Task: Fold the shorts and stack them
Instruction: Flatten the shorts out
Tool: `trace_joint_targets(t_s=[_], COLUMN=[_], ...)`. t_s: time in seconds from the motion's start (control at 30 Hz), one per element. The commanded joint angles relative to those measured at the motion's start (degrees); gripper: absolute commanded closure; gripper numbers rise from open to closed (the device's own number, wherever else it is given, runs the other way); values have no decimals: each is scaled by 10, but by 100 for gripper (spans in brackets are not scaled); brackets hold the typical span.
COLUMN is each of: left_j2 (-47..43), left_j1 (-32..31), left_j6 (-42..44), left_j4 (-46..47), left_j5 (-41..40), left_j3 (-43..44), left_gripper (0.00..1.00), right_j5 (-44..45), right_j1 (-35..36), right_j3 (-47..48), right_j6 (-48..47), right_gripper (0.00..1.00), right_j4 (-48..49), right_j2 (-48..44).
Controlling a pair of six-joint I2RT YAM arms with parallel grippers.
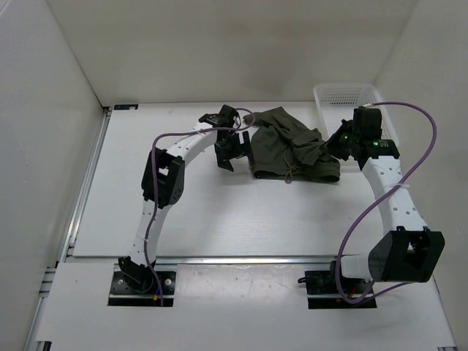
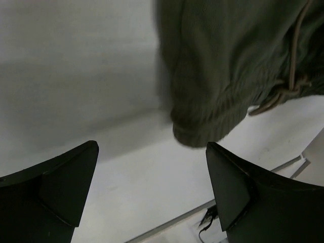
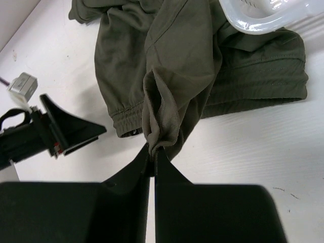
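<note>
Shorts lay rumpled on the white table, toward its far side, between the two grippers. Right edge ran close against a white mesh basket; touching or tucked under its rim, could not tell.

Right gripper was clenched on a bunched fold of the olive fabric. In the right wrist view its fingers met tightly, with the cloth drawn up into a peak between them. The basket rim showed just behind.

Left gripper stood at the garment's left edge, jaws spread wide and holding nothing. In the left wrist view, bare table showed between the fingertips. A ribbed hem of the fabric sat just beyond them, not touching. A tan drawstring trailed over the cloth.
</note>
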Motion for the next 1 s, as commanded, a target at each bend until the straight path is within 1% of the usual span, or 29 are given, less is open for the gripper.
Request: trace_joint_targets(t_s=[0.0, 0.03, 0.1, 0.17, 0.23, 0.27, 0.3, 0.33, 0.37, 0.4, 0.47, 0.53, 0.57, 0.63, 0.67, 0.7, 0.73, 0.77, 0.8, 0.87, 0.9, 0.93, 0.97], left_j2=[14, 46, 72, 103, 119, 125, 132, 132, 132, 132, 102, 63, 13, -42, -67, -109, -125, -136, -142, -121, -77, -47, -16], left_j1=[-14, -21, -27, -33, -33, -38, -38, -38, -38, -38, -23, -1, 10, 37, 72, 91, 110, 147, 166, 197, 223, 232, 240], left_j6=[-8, -14, -19, -26, -33, -33, -33, -38, -38, -38, -28, -16, -4, 12, 32, 42, 53, 64, 91, 115, 130, 130, 130], left_j4=[-15, -21, -28, -33, -33, -33, -33, -33, -33, -33, -33, -33, -33, -41, -53, -62, -73, -84, -93, -135, -153, -189, -207], left_j5=[5, 5, 5, 0, 11, 28, 35, 42, 58, 67, 75, 51, 35, -17, -32, -48, -83, -97, -109, -134, -139, -151, -151], left_j3=[84, 119, 156, 171, 178, 178, 178, 178, 178, 173, 147, 110, 62, 12, -23, -33, -33, -33, -9, 43, 118, 162, 207], left_gripper=[1, 1, 1, 1, 5, 15, 22, 38, 85, 90, 90, 90, 90, 90, 90, 90, 90, 90, 90, 90, 90, 86, 75], right_j5=[-1, -6, -6, -6, -1, -1, -1, -1, -1, -1, -7, -19, -19, -19, -25, -36, -43, -49, -54, -67, -73, -73, -80], right_j1=[-3, -3, -3, -3, -8, -8, -8, -8, -8, -8, -8, -8, -8, -8, -8, -8, -8, -8, -8, -8, -8, -3, -3], right_j3=[34, 34, 34, 34, 39, 39, 39, 39, 39, 44, 44, 44, 44, 56, 61, 70, 70, 78, 78, 78, 78, 62, 54], right_j6=[-14, -14, -14, -14, -20, -20, -20, -20, -20, -20, -25, -25, -33, -38, -48, -59, -65, -65, -72, -73, -73, -66, -61], right_gripper=[100, 100, 100, 100, 100, 100, 100, 100, 100, 100, 100, 100, 100, 100, 100, 100, 100, 100, 100, 100, 100, 100, 100], right_j4=[-5, -5, -5, -11, -11, -11, -11, -11, -11, -11, -11, -11, -16, -21, -26, -27, -33, -38, -38, -38, -38, -38, -38], right_j2=[-14, -14, -9, -9, -9, -9, -9, -3, -3, -3, 3, 3, 3, 3, 3, 3, 3, 3, 3, 9, 14, 14, 22])
